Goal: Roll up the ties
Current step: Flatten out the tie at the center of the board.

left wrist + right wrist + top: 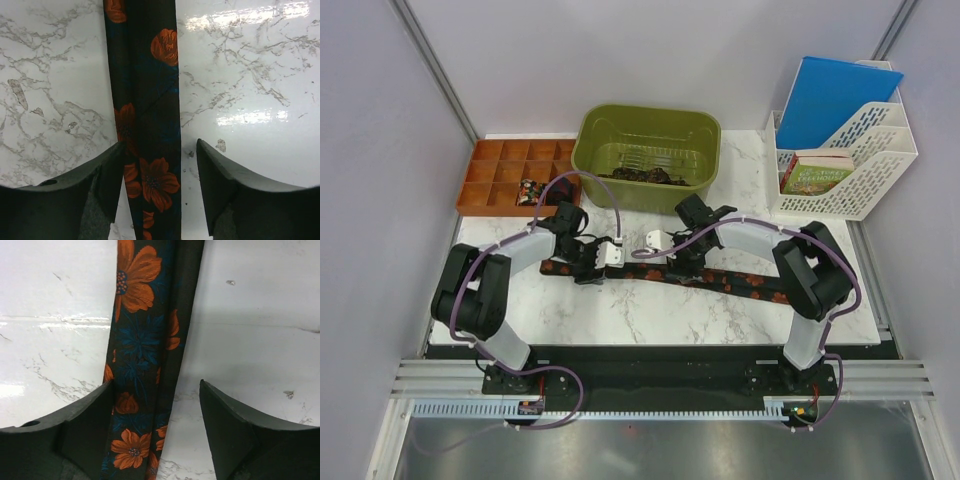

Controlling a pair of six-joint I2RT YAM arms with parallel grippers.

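One tie [740, 283] lies flat and unrolled across the desk [650, 320], in front of the green bin [588, 150], where dark coils [645, 176], probably ties already rolled, sit. Both arms hang low over it. The left pincer [160, 150] stands apart astride the fabric, one finger at the tie's edge. The right pincer [156, 390] is apart too, straddling the strip further along. The step in hand looks like taking hold before rolling. Next, the jaws must close on the cloth and turn one end over itself.
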